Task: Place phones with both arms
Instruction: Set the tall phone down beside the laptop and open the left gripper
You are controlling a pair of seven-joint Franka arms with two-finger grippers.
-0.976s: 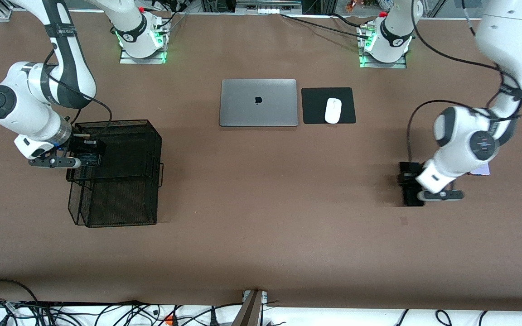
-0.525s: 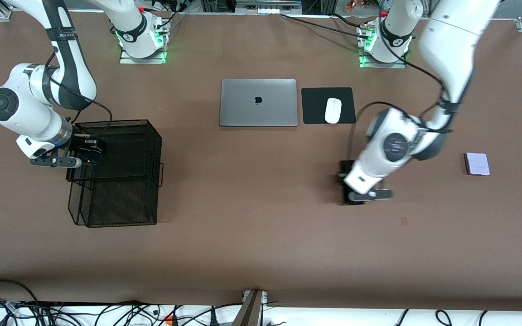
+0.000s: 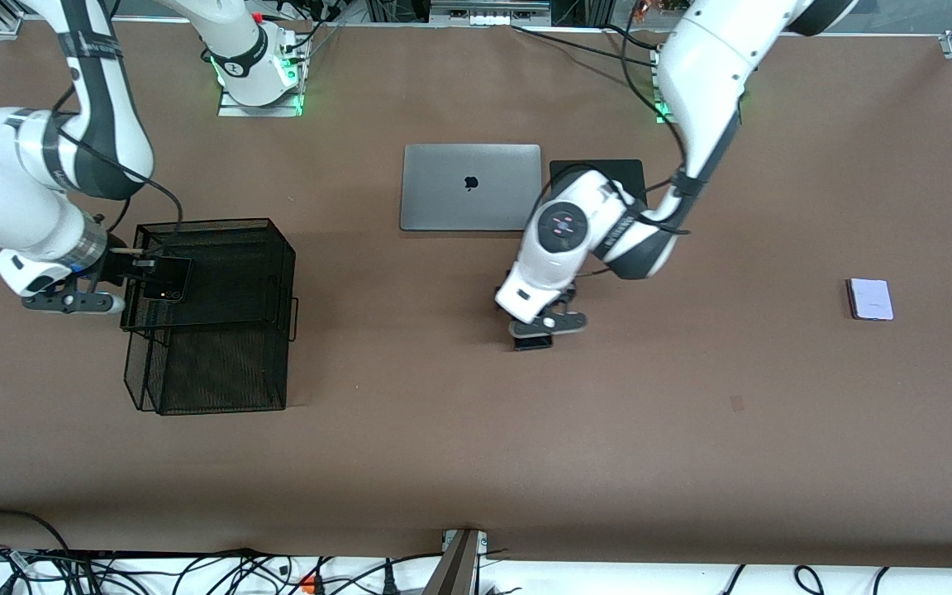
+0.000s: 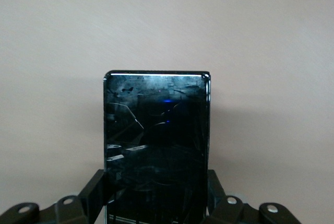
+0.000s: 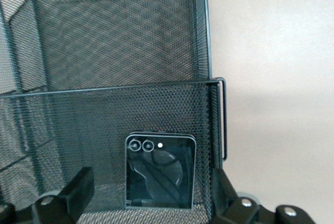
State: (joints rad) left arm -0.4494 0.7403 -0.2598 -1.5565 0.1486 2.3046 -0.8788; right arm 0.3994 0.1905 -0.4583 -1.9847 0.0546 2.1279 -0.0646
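Note:
My right gripper (image 3: 137,279) is open at the rim of the black mesh tray (image 3: 278,248). In the right wrist view, the small squarish black phone (image 5: 159,171) with camera lenses lies in the upper tray between the spread fingers (image 5: 78,187) of my right gripper (image 5: 151,190); it also shows in the front view (image 3: 167,281). My left gripper (image 3: 535,329) is over the middle of the table, shut on the long slim black phone (image 4: 156,140), which shows below the hand (image 3: 530,342). The white/lilac phone (image 3: 870,298) lies on the table toward the left arm's end.
The tray has a lower tier (image 3: 220,372) that juts out nearer to the front camera. A closed grey laptop (image 3: 471,187) and a black mouse pad (image 3: 625,169) lie near the bases; the left arm covers the mouse.
The left arm swung the long black phone from its end of the table to the middle, uncovering the white/lilac phone. The right gripper drew back, leaving the small black phone in the tray.

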